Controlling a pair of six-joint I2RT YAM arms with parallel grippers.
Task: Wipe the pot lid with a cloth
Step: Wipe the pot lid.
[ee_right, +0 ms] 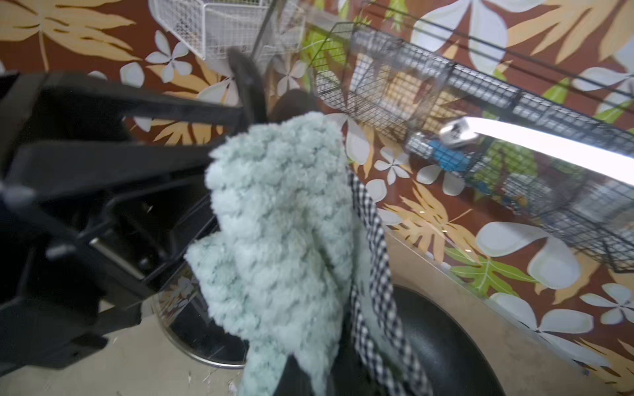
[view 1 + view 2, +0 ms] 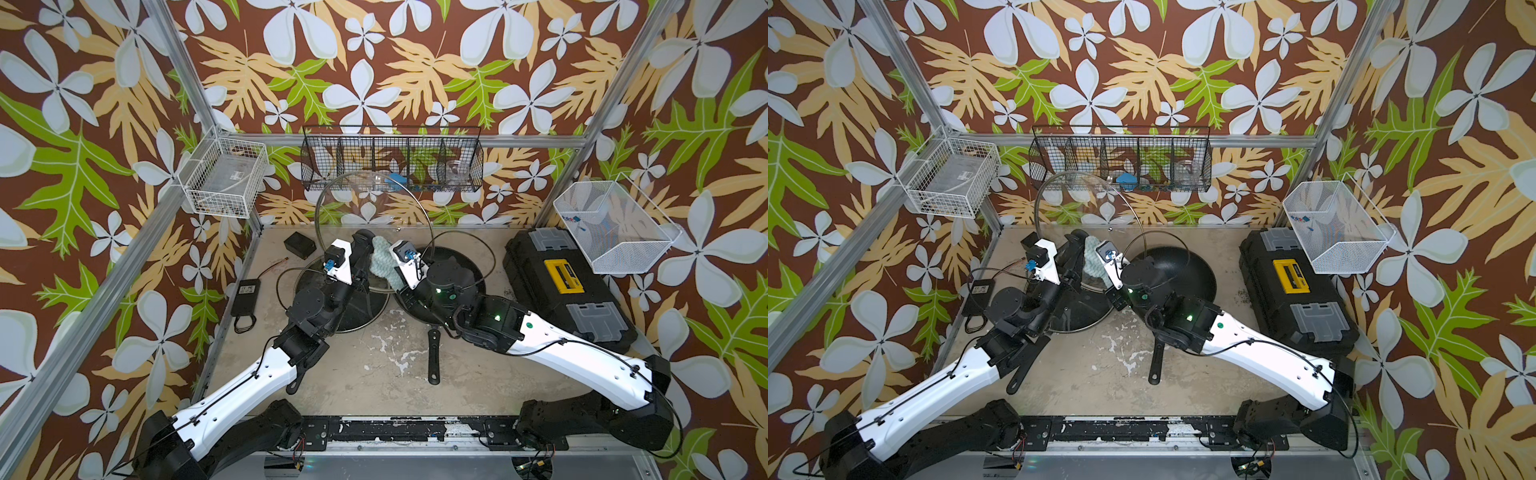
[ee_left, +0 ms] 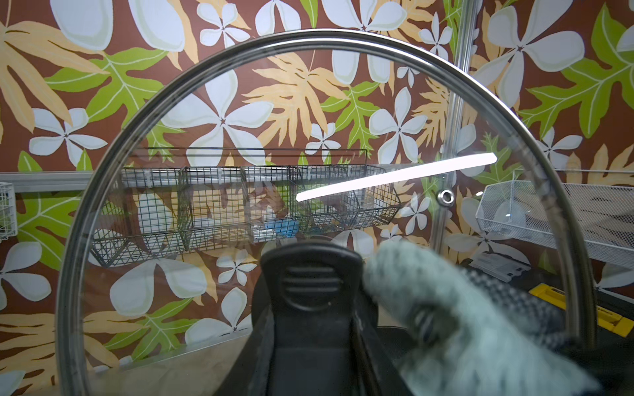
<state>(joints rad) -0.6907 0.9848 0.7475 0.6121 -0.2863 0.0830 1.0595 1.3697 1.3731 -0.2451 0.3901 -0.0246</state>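
- Left pincer (image 2: 362, 242): one, clamped together on the black handle (image 3: 310, 284) of a glass lid (image 2: 357, 199).
- Glass lids: two. One lies on the left pan. The other stands on edge and rises above the left pincer.
- Right pincer (image 2: 388, 255): one, closed on the cloth (image 1: 281, 223). Its fingers are mostly buried in the fabric.
- Cloths: one, pale teal and nubby, bunched over the right pincer's tips. It sits between the two pincers, against the lid just beside the handle. Which face of the glass it meets, I cannot tell.
- A black-and-white checked strip (image 1: 374, 240) runs along the cloth's edge.
- Black pans: two. One pan (image 2: 1084, 311) lies below the left pincer, the other pan (image 2: 1183, 270) below the right pincer.
- Wire baskets: three, all beyond the pincers. There is a white basket (image 2: 226, 176), a black rack (image 2: 392, 162) and a white mesh basket (image 2: 615, 226).
- Toolboxes: one black toolbox (image 2: 569, 282), well apart from the right pincer on its outer side.
- Power adapters: one power adapter (image 2: 246, 296), on the left pincer's outer side.
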